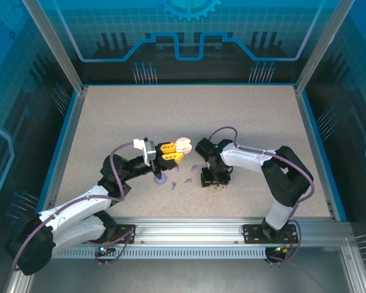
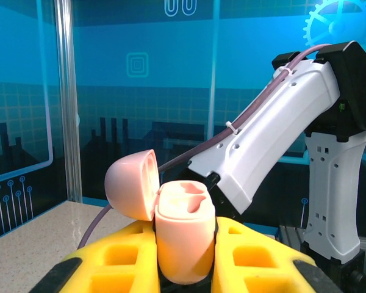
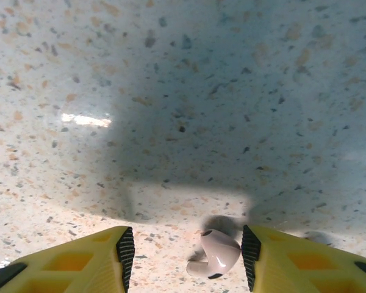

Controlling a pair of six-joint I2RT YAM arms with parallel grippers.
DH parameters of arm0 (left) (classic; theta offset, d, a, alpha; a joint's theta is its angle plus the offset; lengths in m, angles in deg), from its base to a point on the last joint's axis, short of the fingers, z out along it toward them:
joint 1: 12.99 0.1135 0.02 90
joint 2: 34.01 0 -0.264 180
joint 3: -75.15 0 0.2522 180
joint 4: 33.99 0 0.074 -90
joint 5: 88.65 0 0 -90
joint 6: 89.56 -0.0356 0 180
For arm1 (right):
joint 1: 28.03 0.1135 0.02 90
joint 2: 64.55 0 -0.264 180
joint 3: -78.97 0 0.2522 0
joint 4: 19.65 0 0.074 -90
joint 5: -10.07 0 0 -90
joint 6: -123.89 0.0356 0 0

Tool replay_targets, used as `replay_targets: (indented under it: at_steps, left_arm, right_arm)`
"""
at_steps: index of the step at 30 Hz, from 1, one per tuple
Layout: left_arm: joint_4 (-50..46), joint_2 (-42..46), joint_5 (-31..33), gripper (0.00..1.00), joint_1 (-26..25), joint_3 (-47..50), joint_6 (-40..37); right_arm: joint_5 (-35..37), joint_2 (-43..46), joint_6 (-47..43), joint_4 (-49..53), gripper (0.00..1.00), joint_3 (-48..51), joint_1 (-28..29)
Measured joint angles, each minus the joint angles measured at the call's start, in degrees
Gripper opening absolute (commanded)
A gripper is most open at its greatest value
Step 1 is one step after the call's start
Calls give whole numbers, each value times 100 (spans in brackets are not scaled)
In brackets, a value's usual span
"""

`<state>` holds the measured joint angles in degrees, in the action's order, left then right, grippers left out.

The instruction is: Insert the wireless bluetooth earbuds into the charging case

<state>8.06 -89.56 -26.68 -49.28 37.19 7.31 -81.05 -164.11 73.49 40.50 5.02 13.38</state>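
Note:
My left gripper [image 1: 169, 151] is shut on a pale pink charging case [image 2: 184, 238], held upright off the table between its yellow fingers [image 2: 116, 259]. The case's lid [image 2: 131, 183] hangs open to the left and both sockets look empty. The case [image 1: 183, 145] sits at the table's middle. My right gripper [image 1: 215, 183] points straight down just right of it. Its jaws stand open just above the table, and a pale pink earbud [image 3: 218, 251] lies between them, close against the right pad [image 3: 250, 253]. There is a wide gap to the left pad [image 3: 125, 253].
Small lavender earbuds [image 1: 187, 180] lie scattered on the speckled table [image 1: 110, 122] between the two grippers, with a round lavender piece [image 1: 160, 178] under the left wrist. The right arm's white link [image 2: 274, 134] rises close behind the held case.

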Motion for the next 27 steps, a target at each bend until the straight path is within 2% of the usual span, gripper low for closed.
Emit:
replay_targets:
  at_steps: [10, 19, 27]
  left_arm:
    - [0, 9, 24, 17, 0, 0, 0]
    - [-11, 17, 39, 17, 0, 0, 0]
    - [-26, 17, 39, 17, 0, 0, 0]
  right_arm:
    - [-144, -118, -160, -151, 53, -291, 186]
    - [203, -116, -315, 299, 53, -387, 205]
    - [223, -120, -476, 514, 49, -389, 205]
